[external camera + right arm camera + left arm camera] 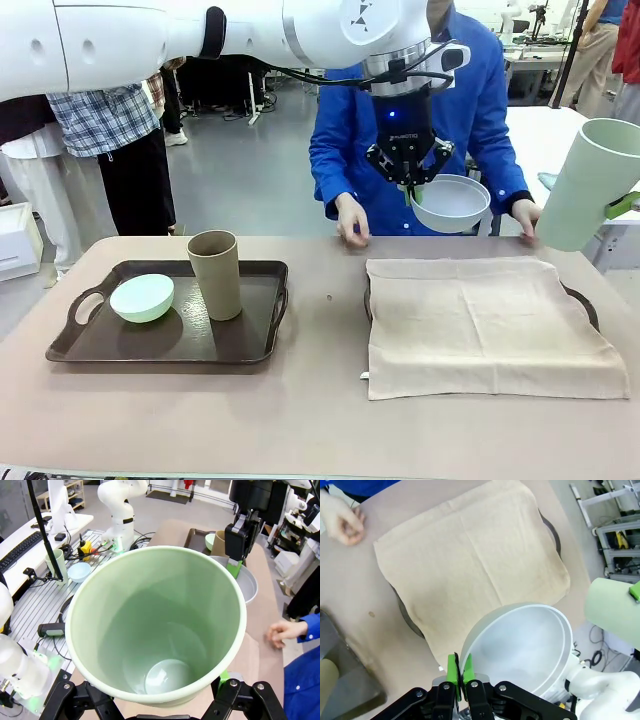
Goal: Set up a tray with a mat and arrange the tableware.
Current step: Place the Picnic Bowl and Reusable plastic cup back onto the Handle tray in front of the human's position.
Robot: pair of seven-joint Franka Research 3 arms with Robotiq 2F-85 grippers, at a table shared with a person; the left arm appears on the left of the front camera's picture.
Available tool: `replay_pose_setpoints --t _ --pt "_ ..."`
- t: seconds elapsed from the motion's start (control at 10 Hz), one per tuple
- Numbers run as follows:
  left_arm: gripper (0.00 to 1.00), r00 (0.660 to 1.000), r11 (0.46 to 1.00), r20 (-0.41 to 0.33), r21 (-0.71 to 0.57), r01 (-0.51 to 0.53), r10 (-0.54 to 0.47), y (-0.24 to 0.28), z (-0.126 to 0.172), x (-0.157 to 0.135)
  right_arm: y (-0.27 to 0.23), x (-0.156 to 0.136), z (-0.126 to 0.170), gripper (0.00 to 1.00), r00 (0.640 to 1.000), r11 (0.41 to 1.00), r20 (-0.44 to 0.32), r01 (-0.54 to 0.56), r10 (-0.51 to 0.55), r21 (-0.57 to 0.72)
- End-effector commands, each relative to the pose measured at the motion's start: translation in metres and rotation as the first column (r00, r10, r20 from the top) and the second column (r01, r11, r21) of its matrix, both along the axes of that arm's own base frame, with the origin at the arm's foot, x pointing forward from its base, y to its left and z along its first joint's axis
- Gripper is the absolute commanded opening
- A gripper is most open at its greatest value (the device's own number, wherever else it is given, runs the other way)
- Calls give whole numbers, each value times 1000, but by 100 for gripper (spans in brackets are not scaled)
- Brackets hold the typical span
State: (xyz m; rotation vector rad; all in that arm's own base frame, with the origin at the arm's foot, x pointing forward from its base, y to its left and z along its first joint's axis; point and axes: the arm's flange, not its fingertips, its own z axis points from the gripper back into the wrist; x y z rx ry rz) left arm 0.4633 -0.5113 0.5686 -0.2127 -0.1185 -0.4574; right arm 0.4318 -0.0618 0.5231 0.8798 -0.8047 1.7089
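Overhead, the left gripper (411, 185) pinches the rim of the pale blue-white bowl (452, 203), hanging it above the beige mat (480, 320) — probably ready to set it down there. The right gripper (157, 702) clasps the pale green cup (590, 185), raised at the table's right edge. The mint green bowl (142, 297) and tan-brown cup (215, 273) stand on the dark tray (100, 345). The mat hides the second tray (590, 305) beneath it — only the handles peek out.

Beige mat (480, 320), whitish bowl (452, 203), pale green cup (590, 185).
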Motion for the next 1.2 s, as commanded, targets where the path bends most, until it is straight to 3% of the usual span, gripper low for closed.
replay_pose_setpoints --t 0.0,0.2,0.3,0.5,0.7,1.1 --pt "0 1000 1000 6 -5 0 0 0 5 -1 1 -1 1 27 1000 1000 10 -3 3 9" --pt "0 1000 1000 6 -5 0 0 0 5 -1 1 -1 1 27 1000 1000 10 -3 3 9" --pt "4 1000 1000 0 0 0 0 0 0 0 0 0 0 86 1000 1000 0 0 0 0" --pt "4 999 999 -18 4 -49 49 3 -30 16 -12 24 -37 86 999 1000 -45 -8 8 8" --pt "4 999 998 -39 57 1 1 3 -58 22 -14 43 -66 86 1000 1000 -24 11 -11 -9" --pt "4 996 997 -88 74 -2 9 -5 -106 34 -6 71 -114 86 1000 999 21 10 -9 -34"
